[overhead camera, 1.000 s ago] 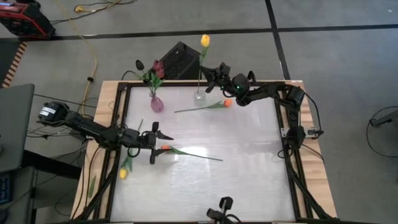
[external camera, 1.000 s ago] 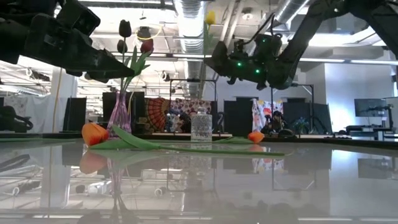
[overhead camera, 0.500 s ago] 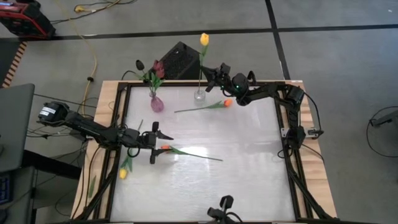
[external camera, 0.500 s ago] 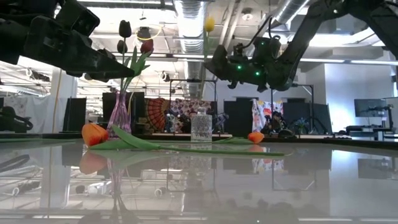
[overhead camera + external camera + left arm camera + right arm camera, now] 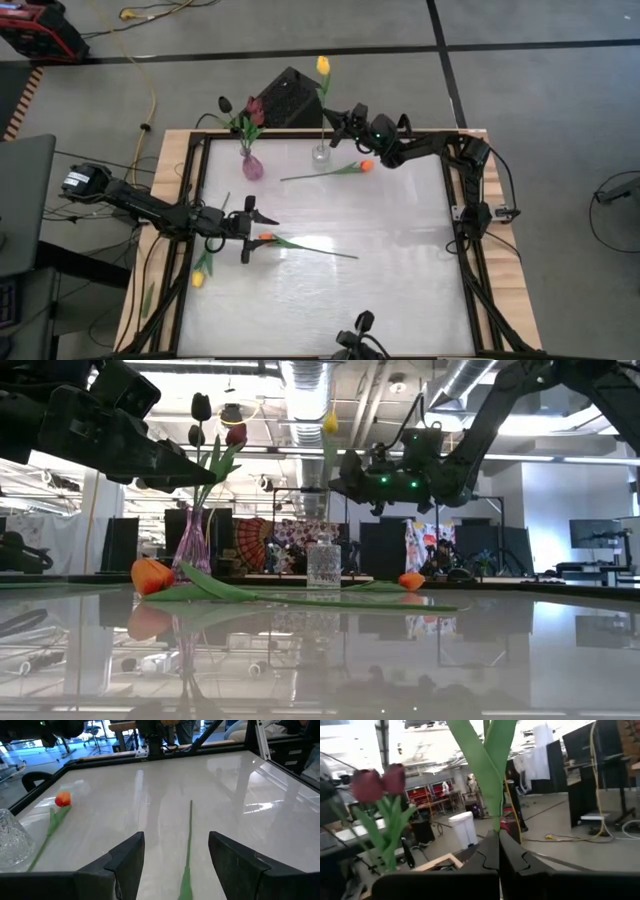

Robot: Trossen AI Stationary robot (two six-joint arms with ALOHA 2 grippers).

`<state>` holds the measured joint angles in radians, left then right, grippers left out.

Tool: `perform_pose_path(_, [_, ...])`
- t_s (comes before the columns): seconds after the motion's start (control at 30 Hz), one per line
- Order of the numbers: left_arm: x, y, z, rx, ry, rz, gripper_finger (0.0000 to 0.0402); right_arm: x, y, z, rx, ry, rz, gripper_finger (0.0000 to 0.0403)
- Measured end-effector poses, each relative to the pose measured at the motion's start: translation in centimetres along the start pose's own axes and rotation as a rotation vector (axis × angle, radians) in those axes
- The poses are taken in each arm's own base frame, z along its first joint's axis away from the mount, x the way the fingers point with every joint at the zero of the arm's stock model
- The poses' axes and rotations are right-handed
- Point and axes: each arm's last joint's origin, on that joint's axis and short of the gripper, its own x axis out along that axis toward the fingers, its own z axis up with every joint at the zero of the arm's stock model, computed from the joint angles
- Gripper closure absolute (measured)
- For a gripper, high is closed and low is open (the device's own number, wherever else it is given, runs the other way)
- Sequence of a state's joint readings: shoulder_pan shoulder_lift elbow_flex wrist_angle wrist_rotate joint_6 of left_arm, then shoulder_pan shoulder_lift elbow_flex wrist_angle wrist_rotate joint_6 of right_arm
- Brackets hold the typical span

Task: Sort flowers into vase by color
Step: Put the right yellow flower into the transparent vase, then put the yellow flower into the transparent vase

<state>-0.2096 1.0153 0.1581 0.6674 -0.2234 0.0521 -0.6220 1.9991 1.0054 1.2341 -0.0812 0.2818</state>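
My right gripper (image 5: 336, 121) (image 5: 498, 839) is shut on a yellow tulip (image 5: 323, 65) (image 5: 330, 422), whose stem reaches down into the clear glass vase (image 5: 320, 153) (image 5: 323, 563) near the table's far edge. The purple vase (image 5: 252, 167) holds maroon and dark tulips (image 5: 380, 781). My left gripper (image 5: 255, 232) (image 5: 175, 865) hovers open above an orange tulip (image 5: 266, 237) (image 5: 150, 573) that lies flat, its stem (image 5: 189, 840) running out between the fingers. A second orange tulip (image 5: 365, 165) (image 5: 62, 798) lies by the clear vase. Another yellow tulip (image 5: 198, 278) lies at the table's left edge. My right gripper pinches the yellow tulip between its two fingers, on the stem and leaf bases (image 5: 493, 822) some way below the head. The fingers come level from the table's right, across the stem. The tulip stands nearly upright with its lower end in the clear vase.
A black box (image 5: 290, 95) stands beyond the table's far edge, behind the vases. The dark frame rails (image 5: 468, 230) run along the table's sides. The glossy surface (image 5: 400, 260) between the two orange tulips and toward the near right corner holds nothing.
My right gripper has sunk a little and shifted slightly toward the table's left, staying shut. The yellow tulip has gone down with it, so its head stands lower above the clear vase. My left gripper and the lying tulips have kept still.
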Motion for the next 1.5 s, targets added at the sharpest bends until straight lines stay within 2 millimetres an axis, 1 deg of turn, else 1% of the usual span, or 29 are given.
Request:
perform_pose_path(0.2, [0.0, 0.0, -0.1, 0.001, 0.006, 0.000, 0.0191, 0.0, 0.7, -0.1, -0.002, 0.035, 0.144, 0.0382])
perform_pose_path(0.3, [0.0, 0.0, -0.1, -0.003, 0.007, 0.000, 0.0191, 0.0, 0.9, -0.1, 0.001, 0.053, 0.208, 0.0354])
perform_pose_path(0.4, [0.0, 0.0, -0.1, -0.010, 0.008, 0.000, 0.0191, -0.1, 0.9, 0.2, 0.022, 0.108, 0.206, 0.0326])
perform_pose_path(0.57, [0.0, 0.0, -0.1, -0.019, 0.010, 0.000, 0.0191, -0.5, 1.0, 1.4, 0.000, 0.273, 0.158, 0.0292])
perform_pose_path(0.67, [0.0, 0.0, -0.1, -0.020, 0.012, 0.000, 0.0191, -1.0, 1.4, 2.6, -0.017, 0.352, 0.141, 0.0267])
perform_pose_path(0.77, [0.0, 0.0, -0.1, -0.024, 0.012, 0.000, 0.0191, -1.7, 1.6, 3.8, -0.002, 0.433, 0.118, 0.0236])
perform_pose_path(0.9, [0.0, 0.0, -0.1, -0.043, 0.011, -0.001, 0.0191, -3.2, 2.1, 5.2, 0.010, 0.568, 0.088, 0.0196])
perform_pose_path(0.97, [0.0, 0.0, -0.1, -0.051, 0.011, -0.002, 0.0191, -3.9, 3.0, 5.8, -0.001, 0.631, 0.112, 0.0182])
perform_pose_path(1.03, [0.0, 0.0, -0.1, -0.055, 0.011, -0.003, 0.0191, -4.7, 4.4, 6.0, -0.005, 0.699, 0.156, 0.0173])
perform_pose_path(1.2, [0.0, 0.0, -0.1, -0.094, 0.011, -0.007, 0.0191, -6.4, 8.8, 5.7, 0.000, 0.839, 0.283, 0.0169])
perform_pose_path(1.4, [0.0, -0.1, -0.5, -0.179, 0.056, -0.009, 0.0191, -8.2, 15.2, 3.7, -0.027, 0.949, 0.462, 0.0169])
perform_pose_path(1.5, [0.0, -0.1, -0.9, -0.214, 0.094, -0.011, 0.0191, -8.9, 18.0, 2.1, -0.050, 0.970, 0.477, 0.0168])
